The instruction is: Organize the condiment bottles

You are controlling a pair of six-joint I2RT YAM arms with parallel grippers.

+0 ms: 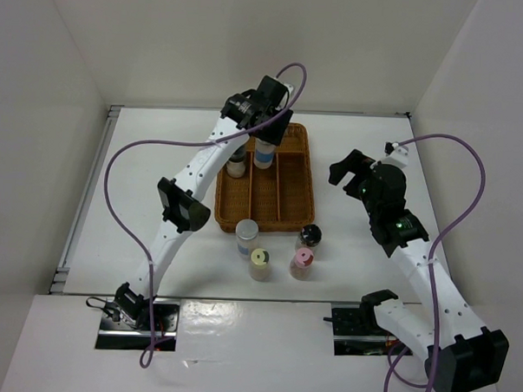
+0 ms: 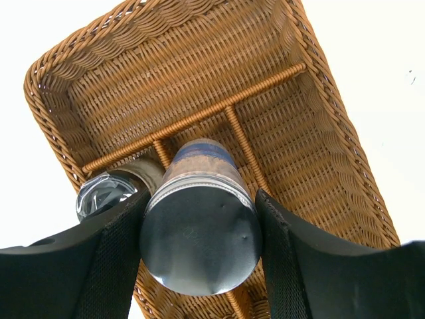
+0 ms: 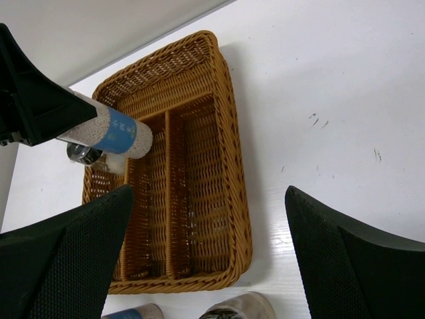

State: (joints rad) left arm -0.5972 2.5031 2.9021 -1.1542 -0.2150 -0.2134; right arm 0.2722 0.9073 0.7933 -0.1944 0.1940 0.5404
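Over the far end of the tray (image 1: 292,187), your left tool (image 2: 200,199) is clamped on the silver cap of a blue-labelled bottle (image 2: 199,246). The bottle's base points down into the middle lane, close to the cross divider. I judge this to be the placing step for that bottle. From these views you cannot be sure whether the base already rests on the wicker floor or hangs just above it, so take that as unsettled.

Your next move calls for lowering until the base seats, then parting the fingers and lifting straight up. Mind the dark-capped bottle (image 2: 106,194) standing in the neighbouring lane, just beside one finger. A sideways exit could tip it.

Your right tool (image 3: 209,199) hangs spread wide with nothing in it, off to the right of the tray.

The count is six bottles in all:
- One is in the left tool's grip.
- One stands in the tray.
- Four stand on the worktop (image 1: 345,278) near the tray's near edge:
  - the silver-topped bottle (image 1: 247,236)
  - the yellow-green one (image 1: 259,263)
  - the pink one (image 1: 302,263)
  - the black one (image 1: 310,237)

There is one tray, with three long lanes and a crosswise compartment at one end. With two bottles handled and four waiting, you are about a third of the way through.
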